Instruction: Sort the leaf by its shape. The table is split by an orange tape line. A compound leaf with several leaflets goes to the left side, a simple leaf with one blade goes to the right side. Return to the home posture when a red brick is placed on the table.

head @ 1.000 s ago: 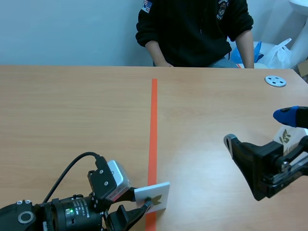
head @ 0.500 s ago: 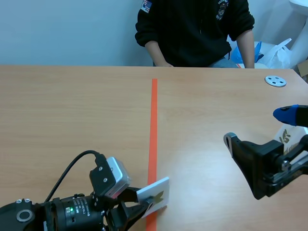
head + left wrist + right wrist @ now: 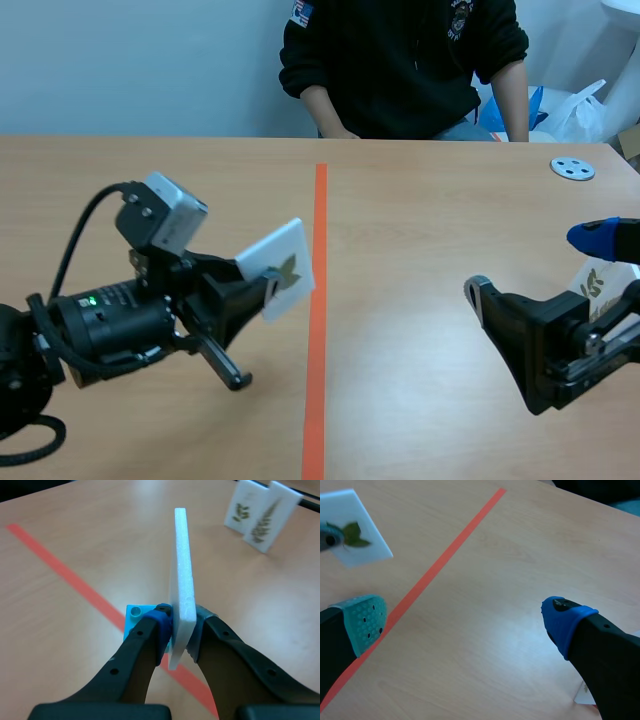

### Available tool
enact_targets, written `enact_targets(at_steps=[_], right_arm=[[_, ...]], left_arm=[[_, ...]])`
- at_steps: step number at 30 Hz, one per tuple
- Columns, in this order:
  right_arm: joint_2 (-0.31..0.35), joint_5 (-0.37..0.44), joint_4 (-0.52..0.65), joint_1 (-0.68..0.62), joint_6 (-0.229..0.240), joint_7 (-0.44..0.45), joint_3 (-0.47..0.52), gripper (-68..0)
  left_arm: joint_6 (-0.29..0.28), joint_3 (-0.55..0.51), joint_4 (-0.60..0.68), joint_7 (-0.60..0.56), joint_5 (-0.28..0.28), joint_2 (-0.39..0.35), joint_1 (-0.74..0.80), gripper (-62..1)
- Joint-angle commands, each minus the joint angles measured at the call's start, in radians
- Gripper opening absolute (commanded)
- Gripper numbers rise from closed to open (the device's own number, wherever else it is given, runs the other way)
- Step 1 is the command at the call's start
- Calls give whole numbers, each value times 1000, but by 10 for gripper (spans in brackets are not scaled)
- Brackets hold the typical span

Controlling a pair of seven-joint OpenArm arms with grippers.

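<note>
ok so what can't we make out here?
- Left wrist view: the held card is edge-on, so its leaf face is hidden.
- Scene view: the right arm covers most of the cards behind it.
- Scene view: the held card's leaf is too small to tell simple from compound.

Wall [image 3: 130, 60]: plain, pale blue-grey, unmarked, running the full width behind the table.

Table [image 3: 150, 190]: light wood-grain top, matt finish, far edge straight. An orange tape line [image 3: 318, 260] starts just short of the far edge and runs down the middle towards the near side.

Lighting: even. A soft pale glare [image 3: 410, 330] lies on the top, right of the line.

Beyond the far right corner: a white plastic bag [image 3: 585, 112], something blue [image 3: 533, 105] beside it.

A person [image 3: 400, 60] in a dark top sits across the table.
</note>
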Motion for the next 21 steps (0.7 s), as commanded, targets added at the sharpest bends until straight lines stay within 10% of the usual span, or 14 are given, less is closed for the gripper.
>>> enact_targets(at_steps=[1, 21], right_arm=[[16, 10, 16, 11, -4, 15, 24, -33], [16, 10, 16, 11, -5, 33, 35, -33]], left_arm=[[-2, -27, 0, -10, -40, -25, 2, -569], [151, -272, -126, -44, -106, -158, 2, -568]])
